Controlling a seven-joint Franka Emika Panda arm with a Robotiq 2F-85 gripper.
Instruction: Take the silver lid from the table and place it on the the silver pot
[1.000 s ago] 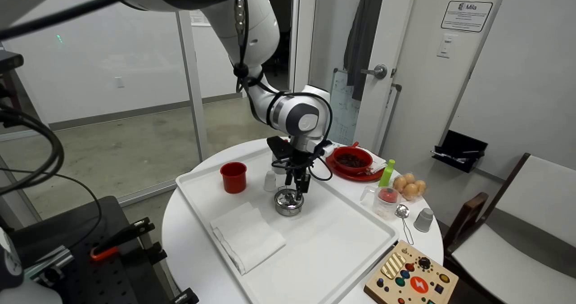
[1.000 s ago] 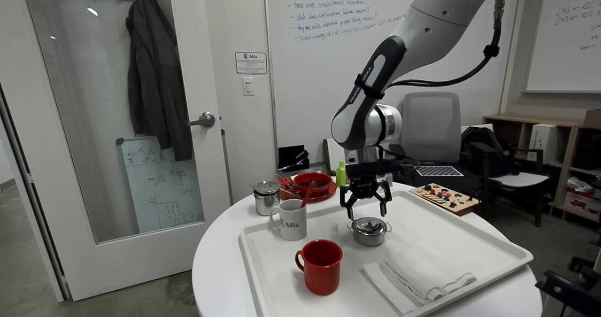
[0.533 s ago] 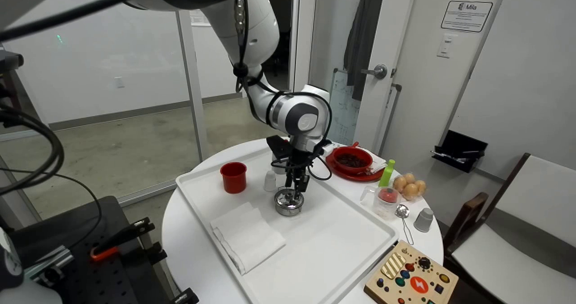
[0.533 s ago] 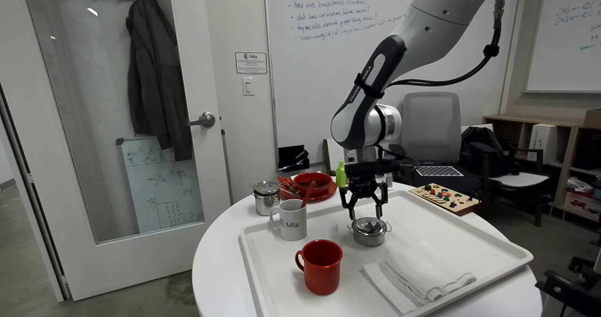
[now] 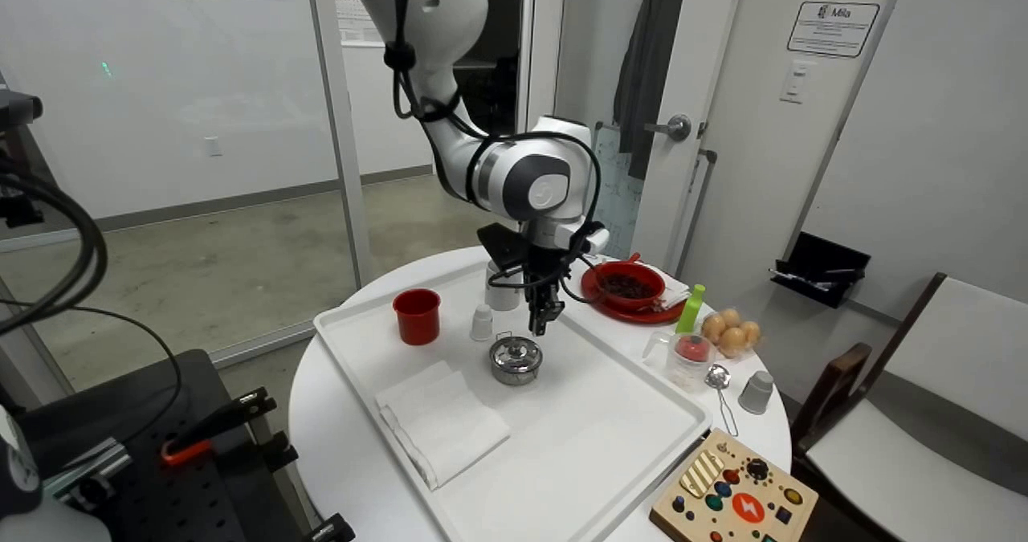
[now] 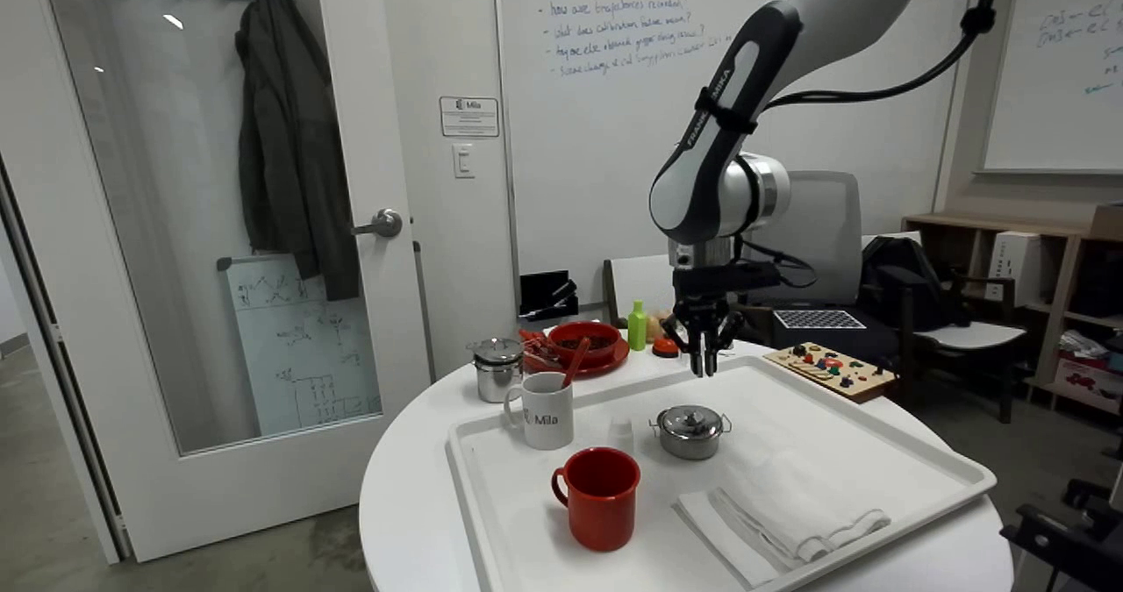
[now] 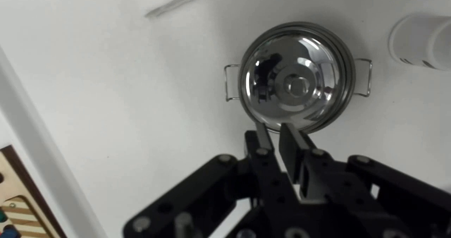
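The silver lid, shiny with a knob at its centre, lies flat on the silver pot. Its knob and the pot's rim around it show from above in the wrist view, where the lid covers the pot's hollow. Above and slightly behind the pot hangs my gripper, apart from the lid. The gripper has its two fingers close together with a narrow gap between them, and nothing is in that gap; I count it as narrowly open.
Pot and lid stand on a white tray with a red cup, a folded white cloth, a small white shaker and a white mug. Behind the tray are a red bowl and a taller silver vessel.
The gripper has risen from the lid, and its fingers have come from wide apart to nearly together. The lid has stayed in place on the pot.
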